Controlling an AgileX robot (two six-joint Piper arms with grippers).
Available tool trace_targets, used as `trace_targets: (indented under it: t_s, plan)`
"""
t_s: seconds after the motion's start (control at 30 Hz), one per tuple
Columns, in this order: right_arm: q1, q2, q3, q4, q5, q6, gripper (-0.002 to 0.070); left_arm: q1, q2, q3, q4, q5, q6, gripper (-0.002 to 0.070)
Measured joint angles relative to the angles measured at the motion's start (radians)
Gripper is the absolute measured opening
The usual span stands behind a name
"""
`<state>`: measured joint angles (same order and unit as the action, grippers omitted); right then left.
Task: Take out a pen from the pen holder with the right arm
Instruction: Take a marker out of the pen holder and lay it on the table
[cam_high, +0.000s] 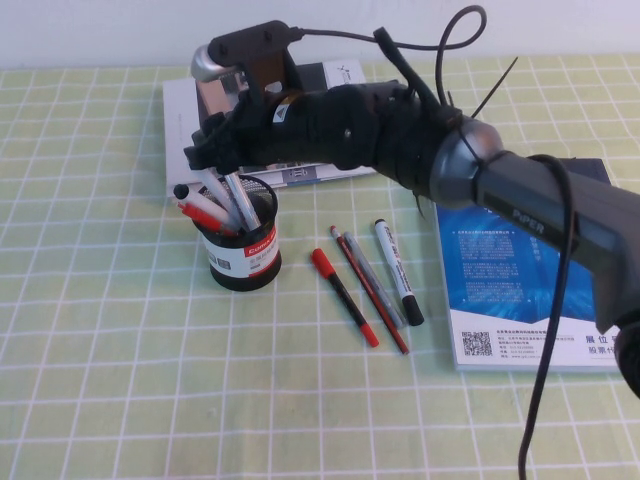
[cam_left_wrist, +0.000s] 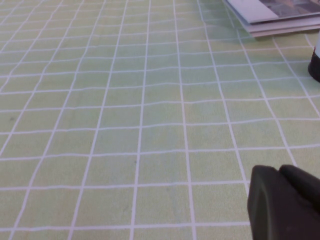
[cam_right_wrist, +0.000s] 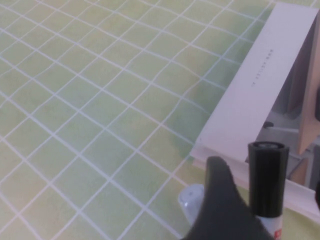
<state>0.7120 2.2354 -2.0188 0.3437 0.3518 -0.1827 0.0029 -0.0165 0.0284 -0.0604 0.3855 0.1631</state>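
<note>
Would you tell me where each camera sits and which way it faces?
High: raised on robot's side, angled down at table; right arm shows, right claw over pen holder.
Left wrist: low over checked cloth; edge of left claw shows.
Right wrist: faces black pen and white book past right claw.
All three share the white book.

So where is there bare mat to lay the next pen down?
Free: the mat left of the pen holder, and the wide strip nearer the robot than the loose pens. Crowded: between holder and blue booklet, and behind, where the right pincer hovers above the holder by the white books. Left pincer sits over bare mat.
</note>
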Motion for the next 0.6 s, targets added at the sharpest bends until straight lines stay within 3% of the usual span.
trace_targets:
  t_s: [0.6]
  plan:
    - [0.004,0.060,-0.037,-0.056,-0.066,0.000,0.0330,0.000,0.000,0.000,0.000,0.000,0.000,-0.0005]
